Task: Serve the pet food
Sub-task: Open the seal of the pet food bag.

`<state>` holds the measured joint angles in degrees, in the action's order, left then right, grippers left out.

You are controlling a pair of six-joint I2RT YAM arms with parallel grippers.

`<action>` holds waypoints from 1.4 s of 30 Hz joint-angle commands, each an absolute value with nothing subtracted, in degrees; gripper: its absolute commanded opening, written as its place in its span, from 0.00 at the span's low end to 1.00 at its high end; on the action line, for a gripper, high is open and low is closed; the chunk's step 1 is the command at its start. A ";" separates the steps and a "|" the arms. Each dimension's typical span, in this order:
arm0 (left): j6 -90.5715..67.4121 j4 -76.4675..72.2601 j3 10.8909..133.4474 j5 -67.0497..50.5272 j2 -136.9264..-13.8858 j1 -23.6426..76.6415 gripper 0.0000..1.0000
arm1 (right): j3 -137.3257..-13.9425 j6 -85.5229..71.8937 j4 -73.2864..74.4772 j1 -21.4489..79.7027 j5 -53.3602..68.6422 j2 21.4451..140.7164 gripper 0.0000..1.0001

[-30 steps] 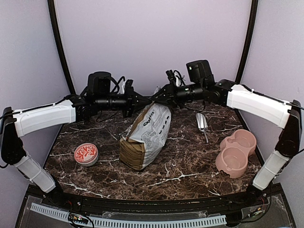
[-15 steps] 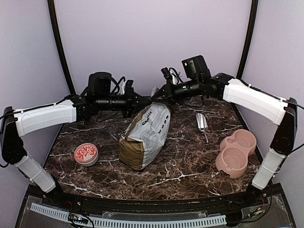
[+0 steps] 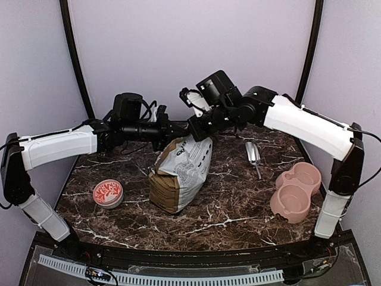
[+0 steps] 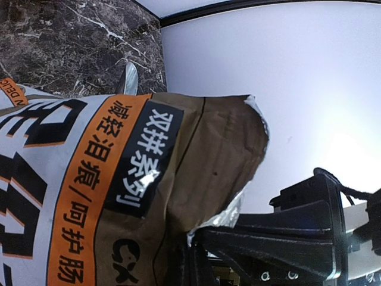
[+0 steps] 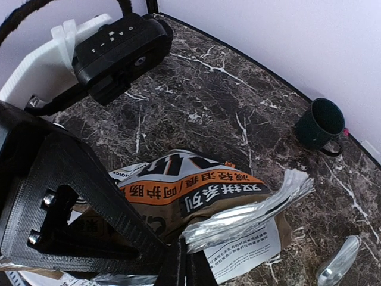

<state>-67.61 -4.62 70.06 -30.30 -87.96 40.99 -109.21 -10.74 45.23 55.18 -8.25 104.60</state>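
- On the dark marble tabletop [image 3: 238,220], a tan-and-white printed paper bag [image 3: 181,170] stood upright.
- The left hand [image 3: 177,130] and right hand [image 3: 195,126] each pinched its top edge.
- The pet food kibble was hidden from every view.

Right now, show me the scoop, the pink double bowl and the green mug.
scoop [image 3: 252,151]: top view, its metal blade.
pink double bowl [image 3: 297,186]: top view, rim between the two wells.
green mug [image 5: 317,124]: right wrist view, its dark body.

Was walled by plain pale lavender panels [image 3: 178,47], floored by a dark brown white-veined marble tabletop [image 3: 238,220], evenly lit.
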 commanded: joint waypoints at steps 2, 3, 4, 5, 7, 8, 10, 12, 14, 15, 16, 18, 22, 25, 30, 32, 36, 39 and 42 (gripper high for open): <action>-68.48 -7.90 72.37 -34.12 -80.56 41.79 0.00 | -98.83 -5.39 53.81 55.39 -21.40 110.02 0.00; -68.07 -6.81 72.15 -33.20 -79.35 41.18 0.00 | -97.59 -5.41 53.59 55.31 -22.16 109.89 0.00; -67.79 -5.91 72.04 -32.58 -78.28 40.61 0.00 | -96.19 -5.44 53.05 55.10 -22.56 109.75 0.00; -67.61 -5.17 71.80 -32.10 -77.35 40.12 0.00 | -94.66 -5.28 52.28 54.84 -22.38 109.54 0.00; -67.79 -4.51 70.95 -31.21 -75.25 39.34 0.00 | -92.25 -5.34 51.62 54.23 -23.13 109.46 0.00; -67.91 -4.27 70.48 -30.72 -74.36 39.00 0.00 | -91.06 -5.20 51.33 53.83 -23.25 109.60 0.00; -67.89 -3.02 70.03 -29.74 -72.92 38.41 0.00 | -88.56 -5.13 50.32 52.86 -24.05 109.33 0.00; -67.73 -2.06 69.47 -28.58 -71.00 37.59 0.00 | -87.16 -5.42 50.15 52.17 -23.99 108.92 0.00; -67.04 -0.16 70.02 -27.80 -70.16 37.13 0.00 | -86.46 -5.81 50.04 52.03 -24.14 108.24 0.00; -66.83 0.31 70.34 -28.04 -70.14 37.05 0.00 | -86.29 -5.88 50.01 51.95 -24.14 108.01 0.00; -66.89 0.30 70.24 -28.11 -70.07 37.09 0.00 | -86.30 -6.01 50.26 51.94 -24.21 107.94 0.00; -67.24 -0.07 69.57 -27.79 -69.80 37.02 0.00 | -86.39 -6.32 50.45 51.95 -24.62 107.72 0.00; -67.51 -1.02 68.86 -28.26 -69.80 37.07 0.00 | -89.02 -8.29 51.09 52.11 -24.58 106.55 0.00; -67.12 -1.24 68.94 -28.79 -70.06 37.08 0.00 | -91.75 -10.20 49.92 52.12 -20.56 103.63 0.00; -66.64 -1.10 69.24 -29.37 -71.13 37.09 0.00 | -95.94 -14.29 46.66 52.12 -14.72 99.24 0.00; -66.11 -0.68 69.30 -29.18 -71.40 37.09 0.00 | -98.20 -15.49 46.46 52.12 -13.04 98.44 0.00; -63.70 1.51 70.99 -28.88 -72.70 37.08 0.00 | -100.87 -16.98 45.59 52.12 -11.08 96.84 0.00; -61.70 3.68 72.44 -28.12 -73.56 37.17 0.00 | -103.33 -17.71 45.19 52.12 -10.07 95.62 0.00; -61.18 3.83 72.73 -27.78 -74.12 37.22 0.00 | -105.93 -17.93 44.08 51.91 -10.05 94.62 0.00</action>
<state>-63.59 5.74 68.88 -24.97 -76.42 36.91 -100.75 -16.03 46.52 53.58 -7.92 99.35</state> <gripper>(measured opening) 0.008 0.004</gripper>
